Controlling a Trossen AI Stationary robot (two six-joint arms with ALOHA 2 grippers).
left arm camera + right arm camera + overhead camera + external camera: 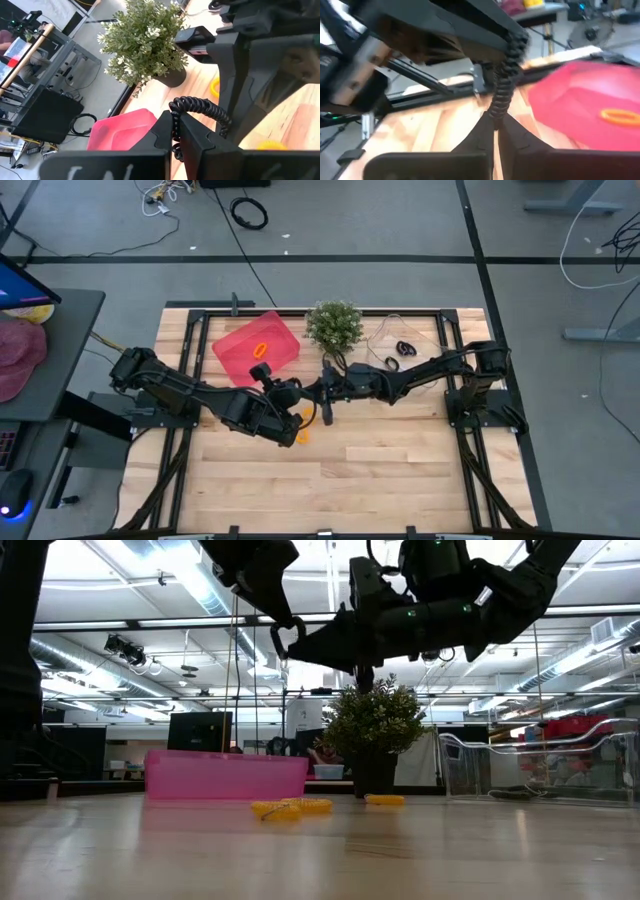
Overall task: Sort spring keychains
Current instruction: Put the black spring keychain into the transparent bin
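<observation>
Both arms raised over the table middle, meeting just in front of the plant (334, 326). Left gripper (176, 131) closed on one end of a black keychain (197, 107); right gripper (495, 125) closed on the other end of the same coil, seen stretched between the two sets of fingers. Probably a hand-over in the air, since the black ones belong on the right side, near the clear bin (540, 765), where two black loops (400, 352) lie already. Pink tray (255, 347) on the left with one orange keychain (262, 348) inside, so orange goes there. More orange loops (301, 435) left on the wood under the left arm, not yet sorted. Next: left fingers to release, only after a firm hold by the right, otherwise a drop or a spring-back of the coil.
</observation>
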